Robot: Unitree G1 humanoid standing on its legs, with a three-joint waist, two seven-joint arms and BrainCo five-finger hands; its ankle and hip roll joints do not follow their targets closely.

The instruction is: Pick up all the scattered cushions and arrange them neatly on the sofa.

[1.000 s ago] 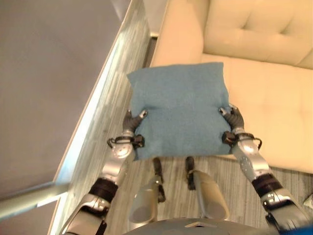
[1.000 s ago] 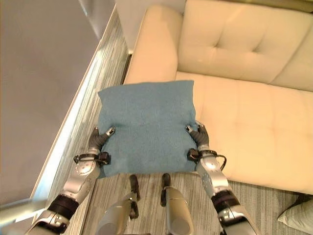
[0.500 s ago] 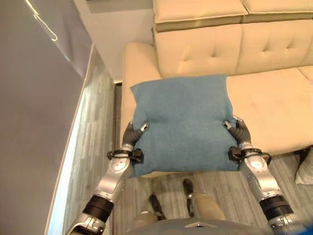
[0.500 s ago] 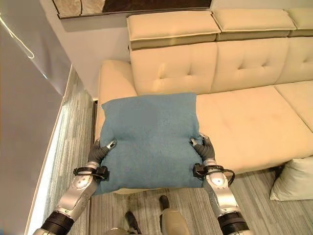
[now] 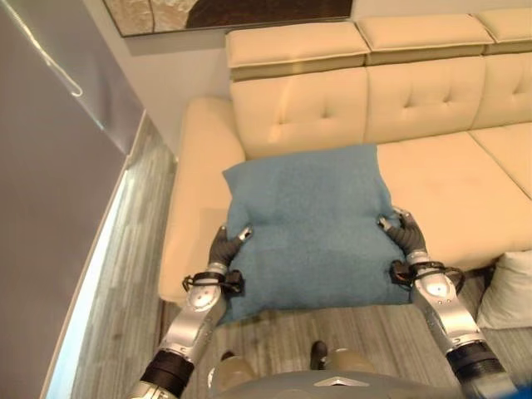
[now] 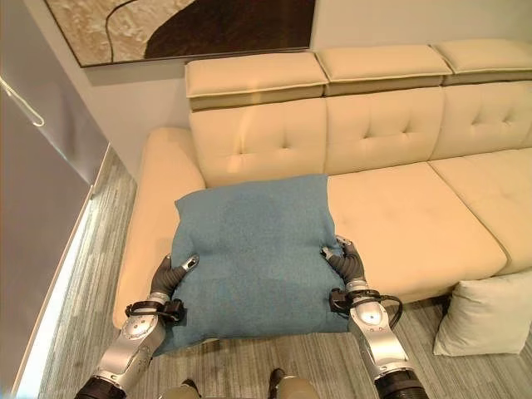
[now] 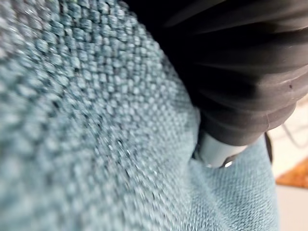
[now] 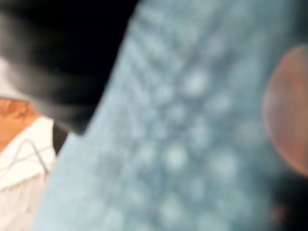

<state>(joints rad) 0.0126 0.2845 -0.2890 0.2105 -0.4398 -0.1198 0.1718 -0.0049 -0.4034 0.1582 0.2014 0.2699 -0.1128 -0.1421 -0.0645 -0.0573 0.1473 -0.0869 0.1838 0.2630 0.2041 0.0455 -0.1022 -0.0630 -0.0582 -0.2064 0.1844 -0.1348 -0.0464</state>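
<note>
Since the earlier frames the whole view has been shifted by the camera: more of the sofa (image 6: 399, 208) back and a wall picture (image 6: 191, 29) are now seen, while the blue cushion (image 6: 253, 253) is held as before. The cushion is gripped flat between both robot hands, above the sofa's left end and front edge. The left robot hand (image 6: 169, 277) is curled round its left edge, and the right robot hand (image 6: 347, 262) is pinched on its right edge. The sofa seat lies ahead, nearer to the right hand. A cream cushion (image 6: 482, 316) is seen on the floor (image 6: 75, 316) at the robot's right, beside the sofa.
</note>
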